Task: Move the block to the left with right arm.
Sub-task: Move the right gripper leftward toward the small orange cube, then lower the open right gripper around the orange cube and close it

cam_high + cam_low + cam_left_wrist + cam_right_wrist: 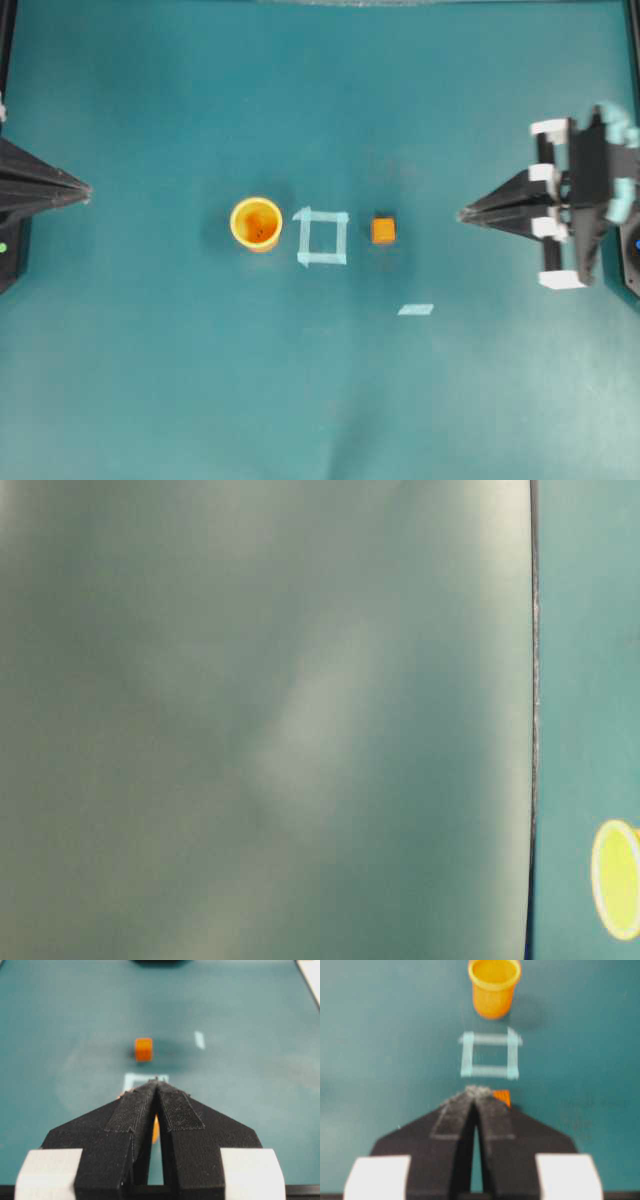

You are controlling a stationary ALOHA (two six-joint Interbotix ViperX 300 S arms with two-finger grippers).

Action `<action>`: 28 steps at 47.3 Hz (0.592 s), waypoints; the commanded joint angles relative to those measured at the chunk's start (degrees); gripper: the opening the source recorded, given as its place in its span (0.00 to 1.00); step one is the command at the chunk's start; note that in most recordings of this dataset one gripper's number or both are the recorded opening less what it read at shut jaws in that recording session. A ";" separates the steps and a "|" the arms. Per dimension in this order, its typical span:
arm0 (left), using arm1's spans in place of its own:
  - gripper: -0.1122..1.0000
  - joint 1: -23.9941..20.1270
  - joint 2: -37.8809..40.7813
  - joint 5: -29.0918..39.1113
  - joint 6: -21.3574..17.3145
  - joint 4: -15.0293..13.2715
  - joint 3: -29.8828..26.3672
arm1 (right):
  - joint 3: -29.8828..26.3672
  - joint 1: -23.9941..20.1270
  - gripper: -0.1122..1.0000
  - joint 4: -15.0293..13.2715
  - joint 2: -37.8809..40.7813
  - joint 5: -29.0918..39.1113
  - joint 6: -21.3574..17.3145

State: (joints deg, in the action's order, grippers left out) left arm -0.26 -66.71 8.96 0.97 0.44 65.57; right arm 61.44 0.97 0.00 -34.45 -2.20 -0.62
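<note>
My right gripper (465, 214) sits at the right edge of the overhead view, its black fingers pressed together into a point and holding nothing. In my right wrist view the fingertips meet low in the middle of the frame, and a corner of the block (502, 1097) peeks out just past them on the right. From above, the block (383, 231) lies right of centre on the mat, clearly apart from my tips, with bare mat between us. My left gripper (85, 190) is at the left edge of the overhead view, likewise closed to a point and empty.

I judge the task hardly begun: the block is not yet touched, and it lies just right of the tape square (323, 237). Left of that square stands the orange-yellow cup (256, 223), upright and open-mouthed. What remains, as I read it, is to reach the block, take or push it, and carry it toward the left of the overhead frame.

The table (150, 380) is covered in a plain teal mat with faint creases. A loose strip of pale tape (415, 309) lies below and right of the block. The table-level view is mostly a blurred grey-green surface; only the cup's rim shows at its lower right.
</note>
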 commanded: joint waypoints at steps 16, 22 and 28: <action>0.10 -0.09 0.18 0.88 0.09 0.18 -1.67 | -12.30 1.49 0.10 -0.79 19.51 8.44 1.14; 0.10 -0.09 0.18 0.88 0.09 0.18 -1.67 | -16.26 1.67 0.10 -2.90 23.47 10.63 1.41; 0.10 -0.09 0.18 0.88 0.09 0.18 -1.67 | -18.46 2.20 0.10 -4.04 25.66 10.99 1.41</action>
State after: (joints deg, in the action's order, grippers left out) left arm -0.26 -67.15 10.11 0.97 0.53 65.39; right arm 45.35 2.81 -3.52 -9.05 8.79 0.88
